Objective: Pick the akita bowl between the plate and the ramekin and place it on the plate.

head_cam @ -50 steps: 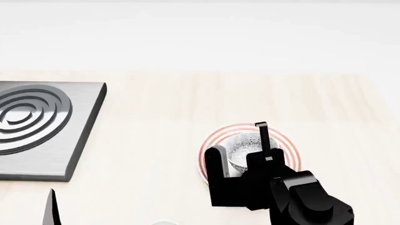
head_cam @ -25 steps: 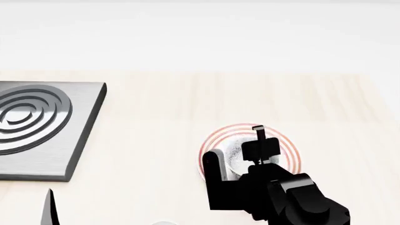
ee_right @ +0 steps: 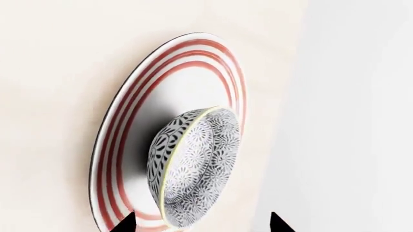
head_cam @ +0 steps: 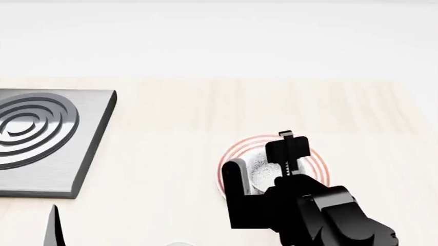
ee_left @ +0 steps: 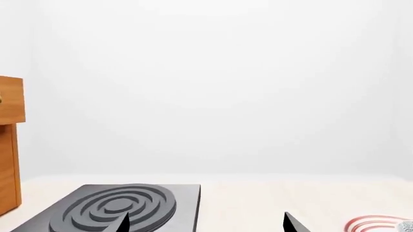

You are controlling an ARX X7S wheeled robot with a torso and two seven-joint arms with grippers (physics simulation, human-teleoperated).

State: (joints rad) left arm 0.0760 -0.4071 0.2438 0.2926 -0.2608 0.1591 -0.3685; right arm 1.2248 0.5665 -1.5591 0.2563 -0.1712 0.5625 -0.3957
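The plate (head_cam: 239, 151), white with red rings, lies on the pale wooden table. The speckled akita bowl (head_cam: 263, 171) sits on the plate, clear in the right wrist view as the bowl (ee_right: 193, 169) resting on the plate (ee_right: 123, 159). My right gripper (head_cam: 263, 161) hovers over the bowl, open, its fingertips (ee_right: 125, 223) wide to either side of the bowl's edge without touching it. My left gripper (ee_left: 206, 224) is open with nothing between its tips, low at the near left of the table (head_cam: 55, 230). The ramekin is out of view.
A grey stove plate with raised rings (head_cam: 41, 138) lies at the left of the table. A wooden cabinet (ee_left: 9, 145) stands beyond it in the left wrist view. A white sliver (head_cam: 179, 244) shows at the head view's bottom edge; I cannot tell what it is.
The right gripper has shifted a little above the plate, its wrist turning. The bowl stays put on the plate. The left arm has not moved.
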